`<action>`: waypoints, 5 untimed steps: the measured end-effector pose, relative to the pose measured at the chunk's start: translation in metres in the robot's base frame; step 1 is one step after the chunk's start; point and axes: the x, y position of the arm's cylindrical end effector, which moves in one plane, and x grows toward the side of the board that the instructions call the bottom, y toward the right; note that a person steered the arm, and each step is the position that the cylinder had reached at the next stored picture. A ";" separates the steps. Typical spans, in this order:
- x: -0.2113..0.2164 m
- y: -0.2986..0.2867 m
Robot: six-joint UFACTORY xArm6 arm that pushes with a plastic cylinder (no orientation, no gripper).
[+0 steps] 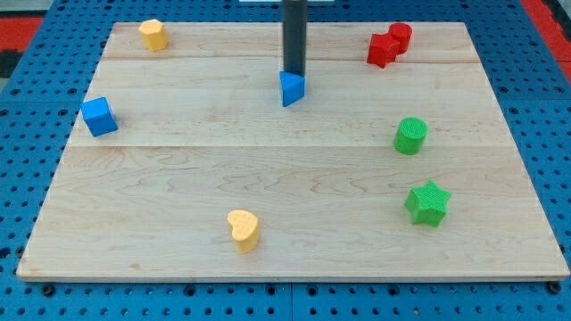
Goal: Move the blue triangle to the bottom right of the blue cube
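Observation:
The blue triangle point(292, 89) lies in the upper middle of the wooden board point(294, 178). My tip point(293, 71) stands right at the triangle's top edge, touching or nearly touching it. The blue cube point(99, 117) sits far off at the view's left edge of the board, below and well to the left of the triangle.
A yellow block point(153, 34) sits at the top left. A red star point(383, 49) and a red cylinder point(401, 37) touch at the top right. A green cylinder point(410, 135) and a green star point(427, 202) stand at the right. A yellow heart point(243, 229) lies near the bottom.

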 end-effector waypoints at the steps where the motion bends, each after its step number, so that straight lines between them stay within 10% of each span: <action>1: 0.031 0.008; 5: 0.052 -0.153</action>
